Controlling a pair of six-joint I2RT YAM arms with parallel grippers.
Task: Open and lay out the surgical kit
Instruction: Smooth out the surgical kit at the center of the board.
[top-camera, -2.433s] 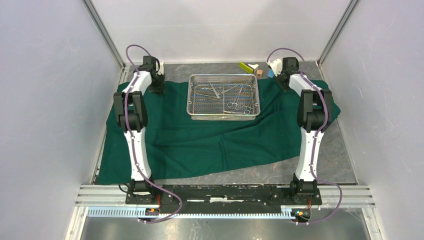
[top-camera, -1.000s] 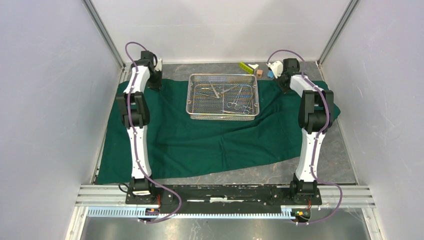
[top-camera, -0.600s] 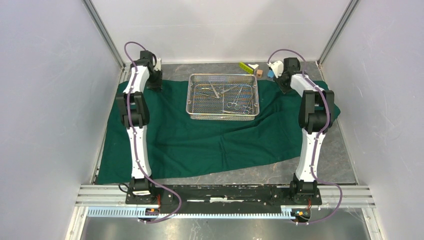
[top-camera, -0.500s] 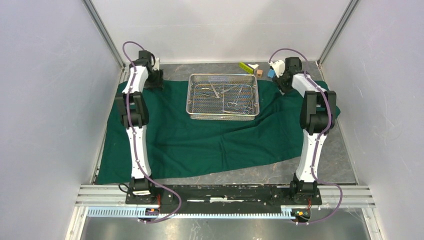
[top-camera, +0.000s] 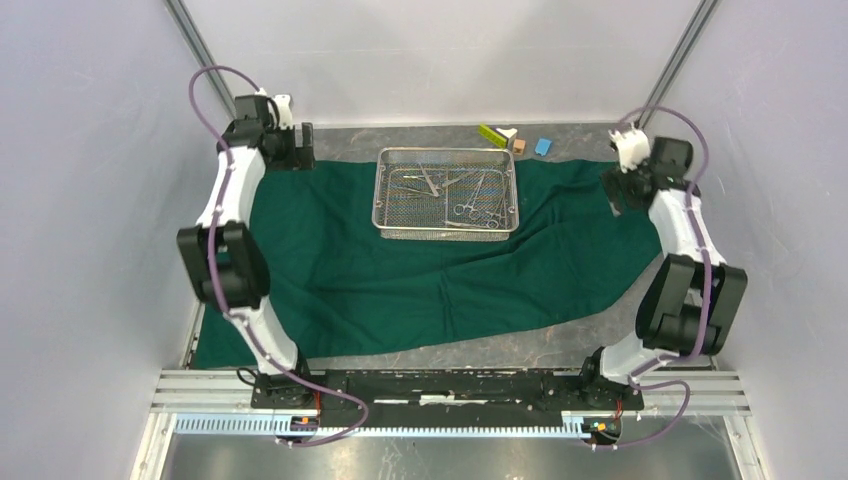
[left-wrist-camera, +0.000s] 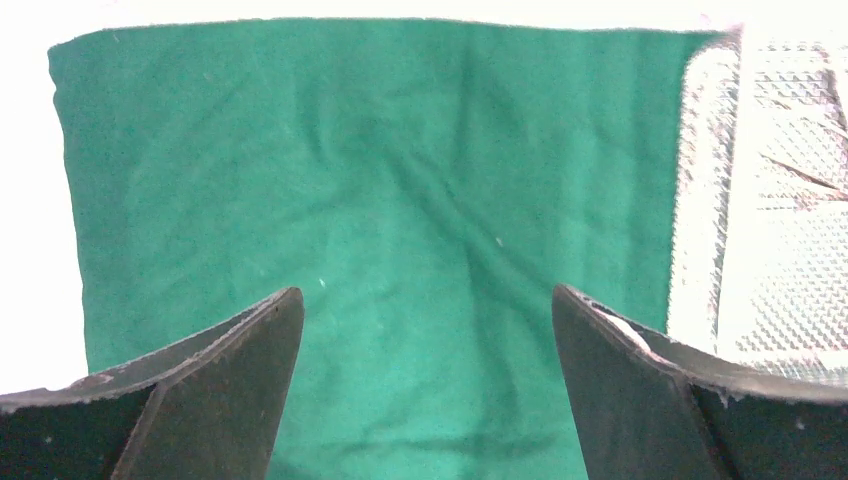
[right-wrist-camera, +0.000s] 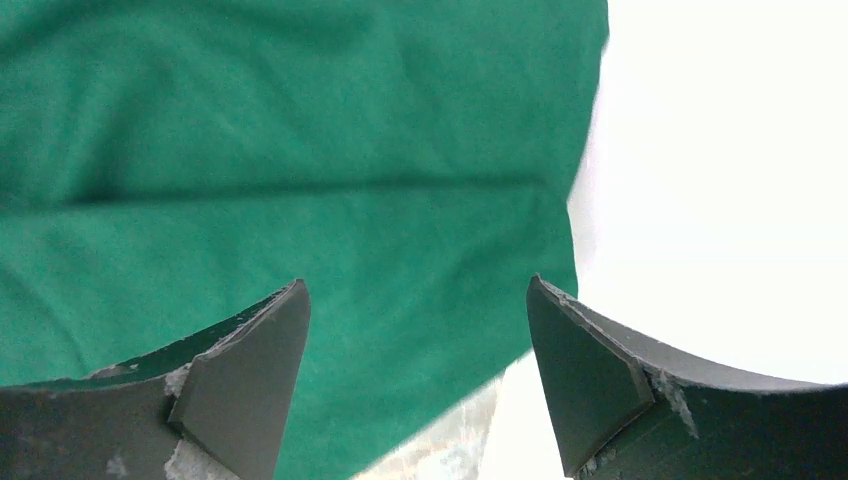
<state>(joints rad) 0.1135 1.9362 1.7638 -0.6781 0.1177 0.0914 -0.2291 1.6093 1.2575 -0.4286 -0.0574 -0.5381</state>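
Swung outward, left end effector (left-wrist-camera: 420, 300) and right end effector (right-wrist-camera: 415, 290) gape above creased green drape (top-camera: 400, 280).

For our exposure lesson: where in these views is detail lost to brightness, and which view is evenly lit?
Left wrist view: the mesh tray washes out to near white, while the green cloth reads well. Right wrist view: the table is blown white. Top view: evenly lit, sharp.
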